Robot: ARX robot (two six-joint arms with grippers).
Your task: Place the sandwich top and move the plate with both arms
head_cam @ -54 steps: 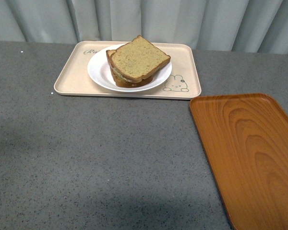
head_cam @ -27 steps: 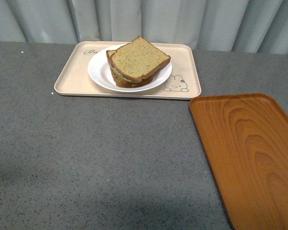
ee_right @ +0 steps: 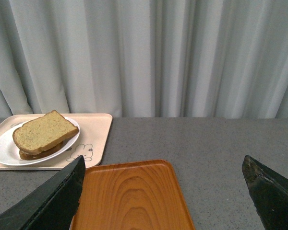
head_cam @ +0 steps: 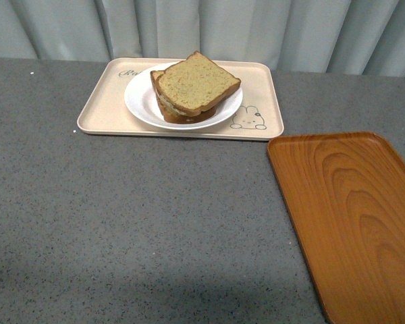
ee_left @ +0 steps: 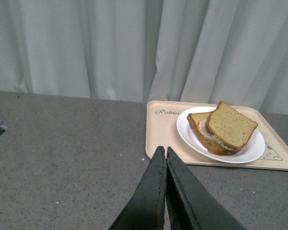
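Only right gripper idle: I see left gripper (ee_left: pixel 163 152) pinched closed, empty | right gripper (ee_right: pixel 165 179) spread wide, empty | tan speckled sandwich top (head_cam: pixel 196 84) resting on egg slice on round white plate (head_cam: pixel 142 101), far-left beige rabbit tray (head_cam: pixel 101 108).

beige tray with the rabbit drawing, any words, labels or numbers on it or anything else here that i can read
"Rabbi": cursive print on the beige tray at its far corner; the plate hides whatever follows.
In the front view the same word shows only as "Ra", too blurred to read further.
No other text: the wooden tray, sandwich top and table carry none.
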